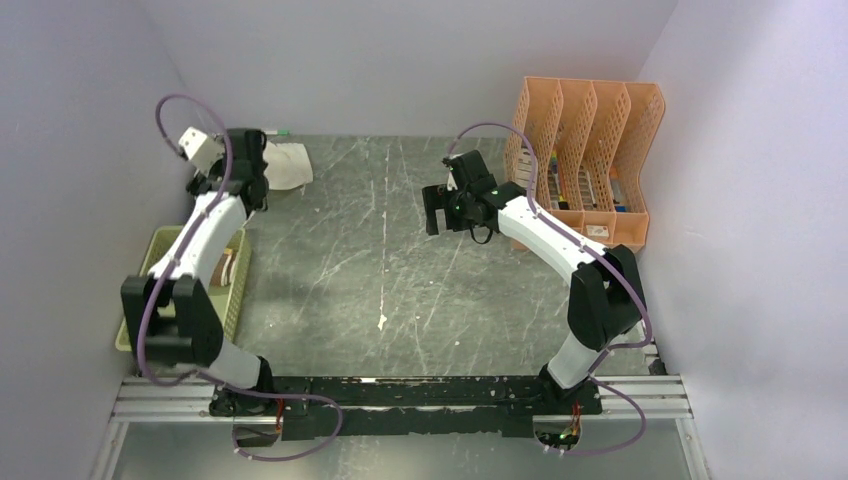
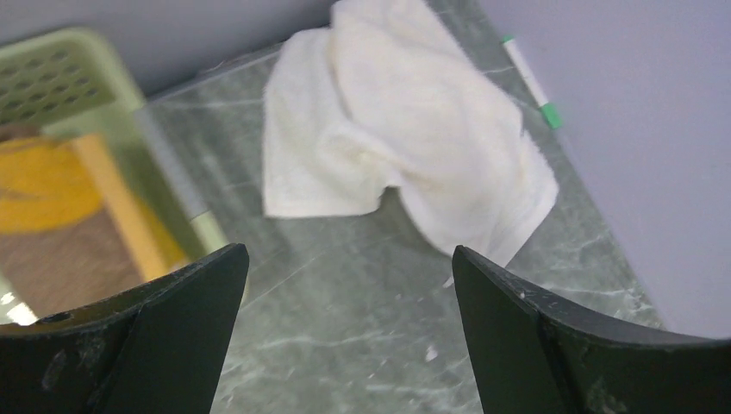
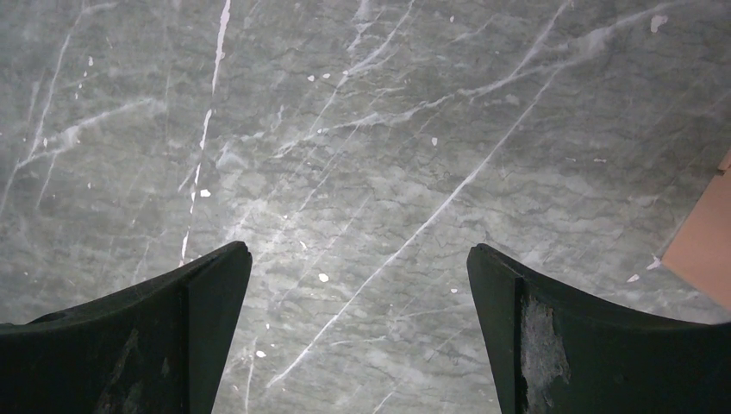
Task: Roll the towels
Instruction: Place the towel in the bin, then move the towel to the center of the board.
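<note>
Leftward in the overhead view, the cream-white towel (image 2: 405, 129) lies crumpled and unrolled on the desk (image 2: 345, 345), in the far corner by the back wall. The left hand (image 2: 346, 259) hovers near it, fingers spread wide and gripping nothing. The brown towel (image 2: 69, 250), edged in mustard yellow and blurred, sits inside the green basket (image 2: 52, 78) on the desk's left side. The right hand (image 3: 358, 254), likewise open and empty, hangs over bare marbled desk, near the orange file rack (image 1: 585, 150). A green-tipped pen (image 2: 527, 78) lies against the wall.
</note>
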`<move>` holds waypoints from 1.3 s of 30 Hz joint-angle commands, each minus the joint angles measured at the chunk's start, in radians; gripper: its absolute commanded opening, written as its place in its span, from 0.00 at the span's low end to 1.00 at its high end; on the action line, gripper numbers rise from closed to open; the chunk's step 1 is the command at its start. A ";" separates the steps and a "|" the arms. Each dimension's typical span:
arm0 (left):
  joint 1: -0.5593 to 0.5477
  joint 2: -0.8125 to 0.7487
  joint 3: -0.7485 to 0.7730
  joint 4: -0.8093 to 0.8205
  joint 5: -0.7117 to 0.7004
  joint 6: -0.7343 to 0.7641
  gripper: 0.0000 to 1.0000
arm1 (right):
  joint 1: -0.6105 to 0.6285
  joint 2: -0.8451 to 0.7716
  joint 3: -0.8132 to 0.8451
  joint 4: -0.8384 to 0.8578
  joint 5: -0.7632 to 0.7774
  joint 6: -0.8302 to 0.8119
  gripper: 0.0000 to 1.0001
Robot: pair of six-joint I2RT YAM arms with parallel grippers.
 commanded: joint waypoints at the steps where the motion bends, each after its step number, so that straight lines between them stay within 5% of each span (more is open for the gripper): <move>1: -0.002 0.210 0.192 -0.057 0.082 0.156 1.00 | 0.009 -0.001 0.023 -0.013 0.020 -0.012 1.00; 21: 0.049 0.971 0.892 -0.160 0.301 0.245 1.00 | 0.008 -0.035 -0.021 -0.056 0.052 -0.041 1.00; 24: 0.047 0.993 0.897 -0.140 0.348 0.252 0.79 | 0.008 -0.039 -0.034 -0.056 0.057 -0.042 1.00; 28: 0.035 0.954 0.818 -0.067 0.420 0.267 0.14 | 0.008 -0.021 -0.037 -0.049 0.041 -0.039 1.00; 29: 0.024 0.942 0.802 -0.063 0.421 0.269 0.08 | 0.008 -0.017 -0.037 -0.047 0.036 -0.039 1.00; 35: -0.144 0.803 0.715 -0.024 0.329 0.316 0.07 | 0.009 0.003 -0.023 -0.030 0.011 -0.030 1.00; 39: -0.236 0.672 0.671 -0.039 0.417 0.315 0.07 | 0.010 0.003 -0.016 -0.031 0.021 -0.029 1.00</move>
